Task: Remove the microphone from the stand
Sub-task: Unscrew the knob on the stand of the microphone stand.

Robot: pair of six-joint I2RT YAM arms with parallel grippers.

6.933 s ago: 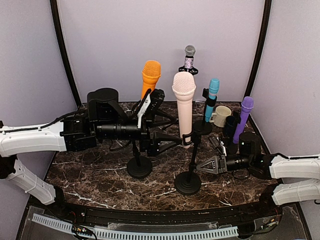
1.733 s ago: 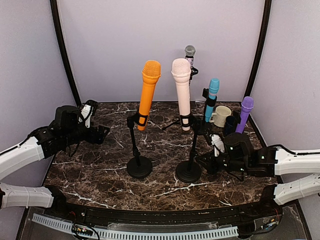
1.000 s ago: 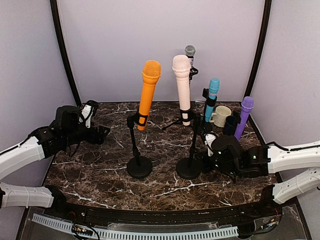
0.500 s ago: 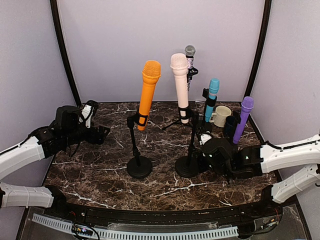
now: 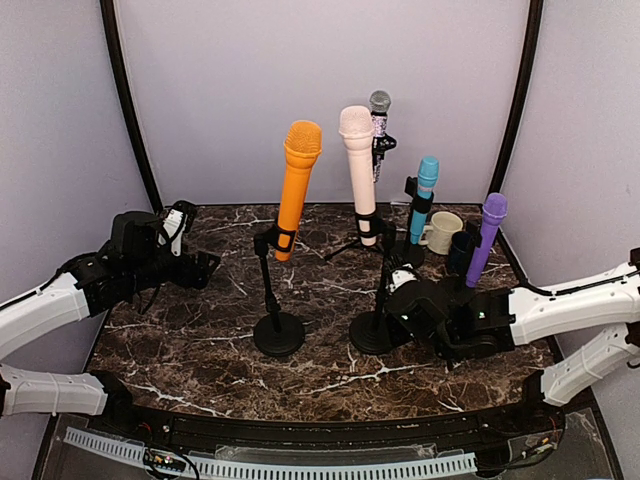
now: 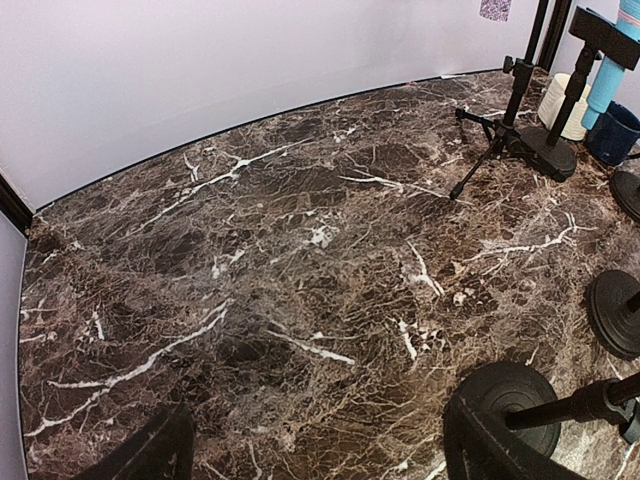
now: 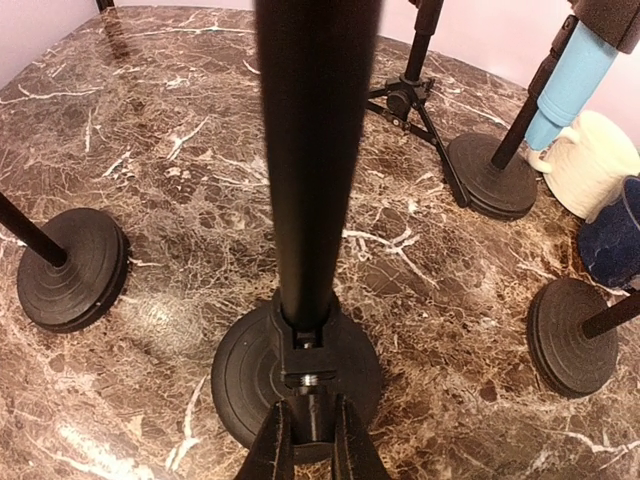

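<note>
Dark veined marble worktop, closed in by pale lilac walls. The fingers of the right gripper are shown set on either side of the small bracket at the foot of the stand post, just above its round base; the bracket sits between them as if gripped. The fingers of the left gripper are held wide apart and empty over the left of the worktop, well apart from every stand.

The pink microphone is seated in the clip at the top of that post, beside the orange microphone. Its long axis is near vertical, head uppermost, the head leaning slightly to the left.

The step in hand is judged to be the steadying of the stand at its foot. For the next move, the open left gripper would need to be brought to the handle above the clip, closed on it, and drawn upward along the handle's axis while the base is kept down.
</note>
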